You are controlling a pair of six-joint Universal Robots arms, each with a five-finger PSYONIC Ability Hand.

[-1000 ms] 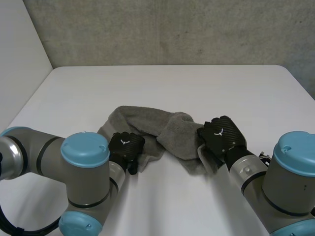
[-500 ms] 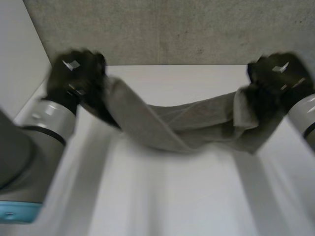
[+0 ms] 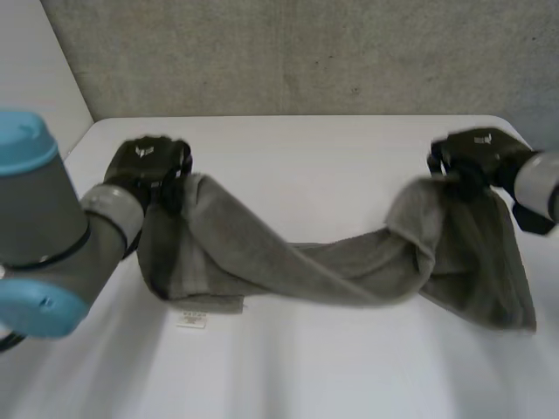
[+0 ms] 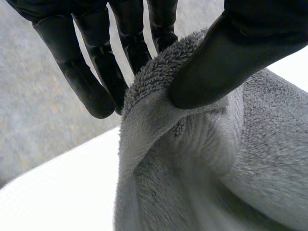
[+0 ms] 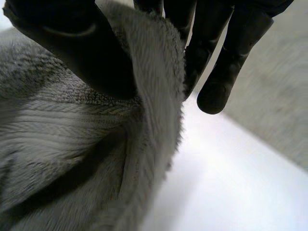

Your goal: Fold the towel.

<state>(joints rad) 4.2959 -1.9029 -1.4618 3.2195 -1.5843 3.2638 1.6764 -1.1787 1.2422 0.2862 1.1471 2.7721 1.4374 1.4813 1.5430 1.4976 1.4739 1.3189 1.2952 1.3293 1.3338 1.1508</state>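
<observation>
At the left of the head view, the robot's left arm [image 3: 48,231], grey with a light-blue cap, ends in the left hand [image 3: 147,166], which grips one end of a grey towel [image 3: 332,271] above the white worktop [image 3: 306,153]. From that grip the cloth hangs in a broad fold and then runs as a twisted, rope-like band across the middle of the worktop, sagging low there; whether it touches the surface cannot be told. At the far side the band climbs to the right hand [image 3: 476,157], which grips the other end, with a wide flap hanging below it near the worktop's right edge. A grey concrete wall [image 3: 306,52] stands behind.

The wrist views show what the head view cannot. In the left wrist view the thumb [image 4: 226,62] presses a thick rolled edge of terry against the fingers [image 4: 96,72], a firm pinch, and the looped pile and ribbed weave of the cloth are plain beneath it. In the right wrist view the thumb [image 5: 77,48] likewise clamps a rolled edge against the fingers [image 5: 221,72], the cloth falling away under the palm toward the white surface.

The head view adds a small white label [image 3: 192,320] at the towel's lower edge, below the left hand; its print is too small to read.
</observation>
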